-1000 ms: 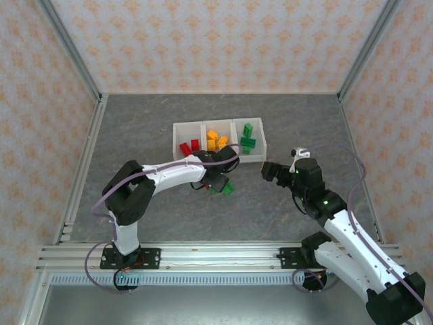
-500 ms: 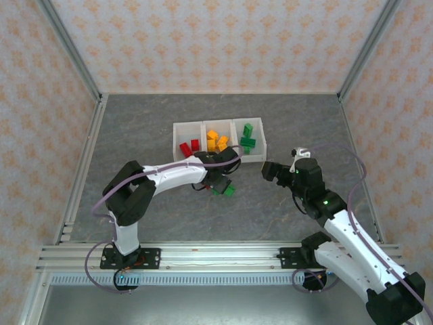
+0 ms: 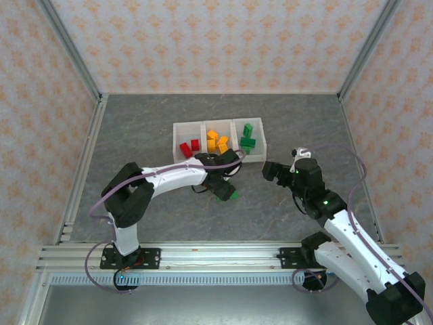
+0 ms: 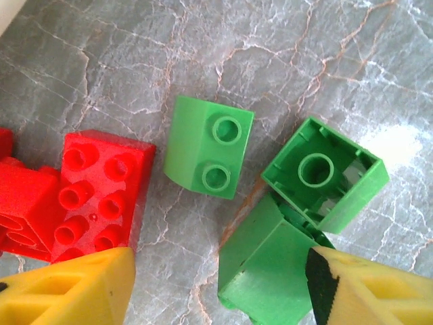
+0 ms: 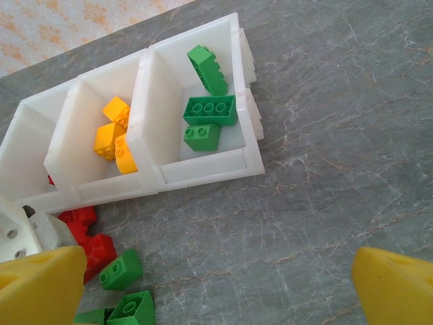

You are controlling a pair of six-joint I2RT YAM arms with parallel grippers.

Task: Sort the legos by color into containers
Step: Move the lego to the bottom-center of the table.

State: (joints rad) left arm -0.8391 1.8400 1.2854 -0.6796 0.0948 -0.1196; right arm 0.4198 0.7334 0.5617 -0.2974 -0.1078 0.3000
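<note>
The containers [image 3: 203,123] hold red legos [image 3: 189,145] on the left, orange-yellow ones [image 3: 217,141] in the middle and green ones [image 3: 247,139] on the right. My left gripper [image 3: 222,188] hovers low over loose bricks just in front of the row. It [image 4: 220,291] is open: a green brick [image 4: 270,271] lies against its right finger [image 4: 379,291], and bare floor separates that brick from the left finger [image 4: 67,288]. Beside it lie a two-stud green brick [image 4: 206,145], an upturned green brick [image 4: 325,172] and a red brick [image 4: 101,193]. My right gripper [image 3: 270,169] is open over bare floor [image 5: 216,291].
Grey marbled floor surrounds the bins, with free room to the right [image 5: 325,169] and in front. Aluminium frame rails [image 3: 88,176] and patterned walls close the cell. The left arm's white link [image 3: 172,177] stretches in front of the red bin.
The left gripper has shifted slightly toward the near side and its jaws have widened beside the green brick. The right arm has stayed still.
</note>
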